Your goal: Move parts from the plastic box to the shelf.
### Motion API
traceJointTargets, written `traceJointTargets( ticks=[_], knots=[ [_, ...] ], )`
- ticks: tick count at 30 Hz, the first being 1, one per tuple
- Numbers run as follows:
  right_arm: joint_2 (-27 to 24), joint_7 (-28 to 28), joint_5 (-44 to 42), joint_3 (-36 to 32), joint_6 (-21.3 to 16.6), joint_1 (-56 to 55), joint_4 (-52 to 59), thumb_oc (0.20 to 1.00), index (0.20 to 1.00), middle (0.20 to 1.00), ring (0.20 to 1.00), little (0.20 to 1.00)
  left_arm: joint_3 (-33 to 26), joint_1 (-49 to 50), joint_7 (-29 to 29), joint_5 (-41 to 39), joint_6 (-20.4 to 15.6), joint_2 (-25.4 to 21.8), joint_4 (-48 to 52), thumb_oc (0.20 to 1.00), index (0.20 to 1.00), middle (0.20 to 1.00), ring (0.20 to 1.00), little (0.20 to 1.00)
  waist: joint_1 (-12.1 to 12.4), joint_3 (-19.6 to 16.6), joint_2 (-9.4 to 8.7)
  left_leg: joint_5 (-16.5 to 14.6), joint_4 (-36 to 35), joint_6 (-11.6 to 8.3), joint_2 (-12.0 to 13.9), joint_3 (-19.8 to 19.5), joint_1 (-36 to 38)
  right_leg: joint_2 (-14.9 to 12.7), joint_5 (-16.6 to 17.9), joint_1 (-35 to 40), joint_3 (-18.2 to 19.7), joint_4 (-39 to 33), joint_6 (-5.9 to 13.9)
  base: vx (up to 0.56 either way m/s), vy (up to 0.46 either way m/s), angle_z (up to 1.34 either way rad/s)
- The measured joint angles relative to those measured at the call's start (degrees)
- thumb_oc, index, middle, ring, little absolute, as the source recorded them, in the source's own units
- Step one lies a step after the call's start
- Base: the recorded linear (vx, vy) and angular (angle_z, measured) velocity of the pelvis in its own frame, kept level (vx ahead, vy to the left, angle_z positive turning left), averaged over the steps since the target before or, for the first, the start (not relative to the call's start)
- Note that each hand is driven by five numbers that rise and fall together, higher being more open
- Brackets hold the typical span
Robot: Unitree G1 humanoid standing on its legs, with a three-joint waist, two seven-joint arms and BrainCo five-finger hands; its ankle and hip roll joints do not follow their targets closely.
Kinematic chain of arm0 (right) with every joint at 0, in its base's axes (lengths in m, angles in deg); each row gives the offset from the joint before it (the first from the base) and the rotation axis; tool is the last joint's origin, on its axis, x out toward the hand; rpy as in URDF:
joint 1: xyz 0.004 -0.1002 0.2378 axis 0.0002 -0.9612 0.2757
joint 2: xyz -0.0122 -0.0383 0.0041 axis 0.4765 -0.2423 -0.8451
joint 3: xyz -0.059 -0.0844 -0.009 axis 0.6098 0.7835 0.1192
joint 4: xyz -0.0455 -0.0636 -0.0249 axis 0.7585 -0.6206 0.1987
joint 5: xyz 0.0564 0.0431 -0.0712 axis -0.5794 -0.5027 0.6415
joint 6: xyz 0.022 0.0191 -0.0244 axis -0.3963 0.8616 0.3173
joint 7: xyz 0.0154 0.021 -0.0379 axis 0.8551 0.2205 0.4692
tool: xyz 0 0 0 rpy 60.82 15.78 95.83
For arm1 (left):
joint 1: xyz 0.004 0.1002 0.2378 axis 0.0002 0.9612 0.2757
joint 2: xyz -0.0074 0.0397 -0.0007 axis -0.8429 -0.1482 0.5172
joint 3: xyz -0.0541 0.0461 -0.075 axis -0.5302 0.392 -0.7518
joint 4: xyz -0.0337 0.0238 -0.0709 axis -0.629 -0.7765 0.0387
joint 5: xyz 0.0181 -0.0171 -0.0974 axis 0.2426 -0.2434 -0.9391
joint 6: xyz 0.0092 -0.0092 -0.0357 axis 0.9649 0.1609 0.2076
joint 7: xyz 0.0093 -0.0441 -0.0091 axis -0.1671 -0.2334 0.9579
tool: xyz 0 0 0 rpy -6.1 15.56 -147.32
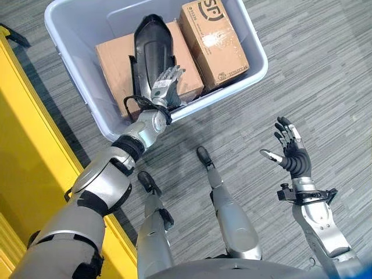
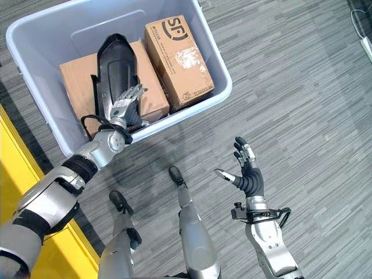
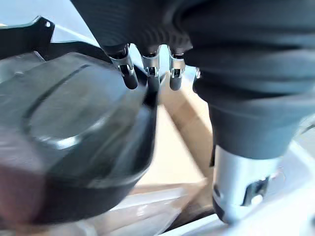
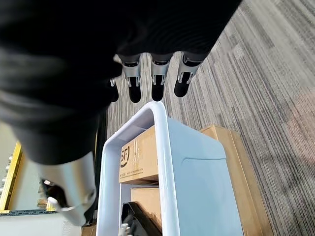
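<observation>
- Yellow shelf (image 1: 29, 174) along the left edge, well apart from the parts.
- Left hand (image 1: 164, 83) inside plastic box (image 1: 256, 70), fingers straight and relaxed, moving just above black part (image 1: 152, 43); nothing gripped.
- Black part lying across cardboard box (image 1: 113, 61), second cardboard box (image 1: 212, 38) beside it.
- Best to curl fingers round the part's edge before lifting, thumb under the rim.
- Right hand (image 1: 292, 152) spread wide above the floor, idle; bring in for support.

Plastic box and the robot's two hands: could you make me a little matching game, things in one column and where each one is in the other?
Things:
1. black part
2. printed carton
3. left hand
4. right hand

Places:
a. open over the bare floor
b. on the plain cardboard box
c. against the plastic box wall nearest the right hand
d. reaching in at the black part

Pairs: 1-b, 2-c, 3-d, 4-a
</observation>
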Motion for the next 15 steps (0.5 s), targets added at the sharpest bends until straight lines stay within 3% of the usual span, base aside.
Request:
traceJointTargets(
  ticks=[2,4,6,9,15],
  knots=[
    [0.0,-0.2,0.4,-0.2,-0.4,0.0,0.0,1.000,1.000,1.000,1.000,1.000,0.0,1.5,0.1,-0.5,-1.7,-0.8,3.7,1.000,1.000,1.000,1.000,1.000,0.2,0.1,0.17,0.1,0.0,0.10,0.0,-0.3,0.0,0.0,0.0,0.2,-0.3,0.0,0.00,0.00,-0.024,0.08],
    [0.0,-0.6,0.4,-1.9,-1.6,-1.4,0.0,1.000,1.000,1.000,1.000,1.000,-4.5,6.8,0.5,-3.3,-3.8,-3.8,17.2,1.000,1.000,1.000,1.000,1.000,1.6,1.1,1.61,0.3,0.0,0.20,-0.1,-0.9,0.0,-0.4,0.0,0.6,-0.8,0.0,0.00,0.00,-0.015,0.09],
    [-0.1,-0.7,0.4,-2.3,-1.6,-1.7,0.0,1.000,1.000,1.000,1.000,1.000,-6.8,8.5,0.6,-4.0,-5.0,-7.6,23.0,1.000,1.000,1.000,1.000,1.000,2.2,1.6,2.51,0.7,0.1,0.21,-0.1,-1.3,-0.2,-0.1,0.0,0.6,-1.1,0.1,-0.02,0.00,-0.002,0.09],
    [-0.1,-0.7,0.7,-2.3,-2.0,-2.1,0.1,1.000,1.000,1.000,1.000,1.000,-13.6,14.0,2.5,-5.9,-6.0,-9.7,31.0,1.000,1.000,1.000,1.000,1.000,2.8,2.0,3.09,0.5,0.5,0.24,0.0,-1.5,-0.5,-0.1,-0.1,0.6,-1.4,0.1,-0.12,-0.03,-0.013,0.05],
    [0.0,-0.9,0.9,-2.3,-2.2,-2.0,0.1,1.000,1.000,1.000,1.000,1.000,-18.3,18.3,5.6,-9.0,-6.9,-8.4,32.7,1.000,1.000,1.000,1.000,1.000,3.0,2.1,3.16,0.9,0.0,0.36,-0.3,-2.4,-0.2,-0.3,-0.2,1.3,-2.2,0.0,-0.24,0.00,-0.004,0.07]
  ],
)
